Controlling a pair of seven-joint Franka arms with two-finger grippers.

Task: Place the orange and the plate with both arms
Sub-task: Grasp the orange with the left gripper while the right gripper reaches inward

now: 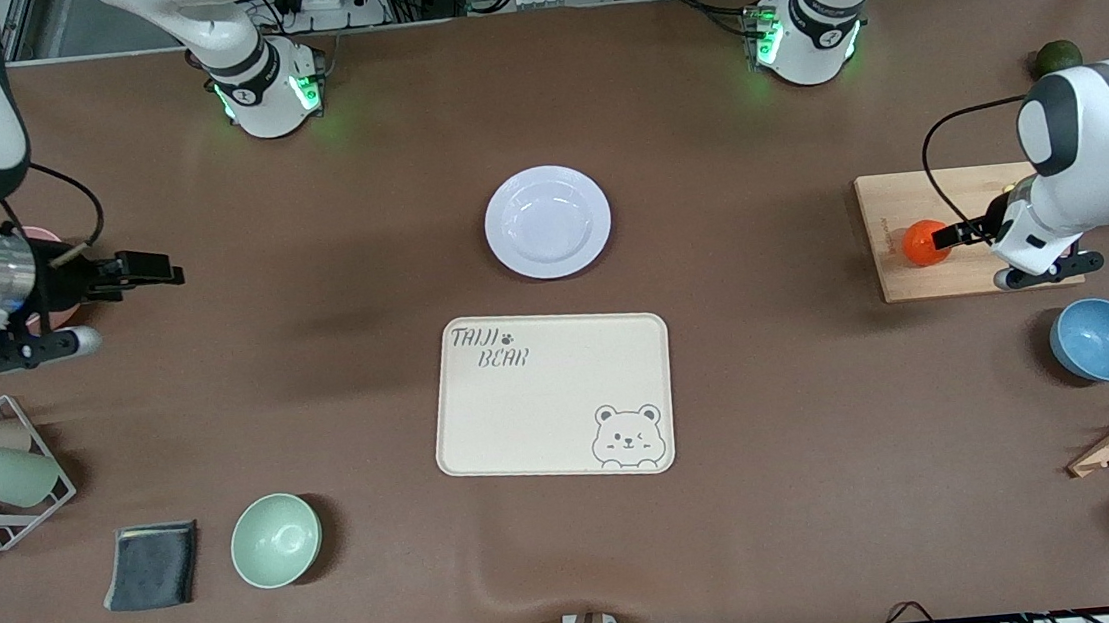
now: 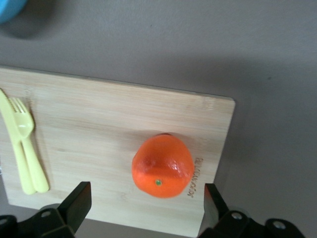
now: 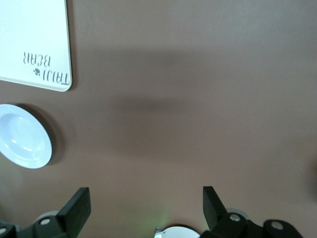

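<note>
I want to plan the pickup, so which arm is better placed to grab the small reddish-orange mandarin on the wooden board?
Left. The left gripper hangs open right over the small glossy reddish-orange mandarin on the bamboo cutting board. The right gripper is open over bare table at the right arm's end.

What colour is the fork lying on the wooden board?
Pale yellow fork, clearest in the left wrist view, on the board.

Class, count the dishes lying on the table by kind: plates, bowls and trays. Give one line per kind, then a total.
Plates: 1, the plate
Bowls: 3, the green bowl, the blue bowl and the pink bowl
Trays: 1, the bear tray
Total: 5
</note>
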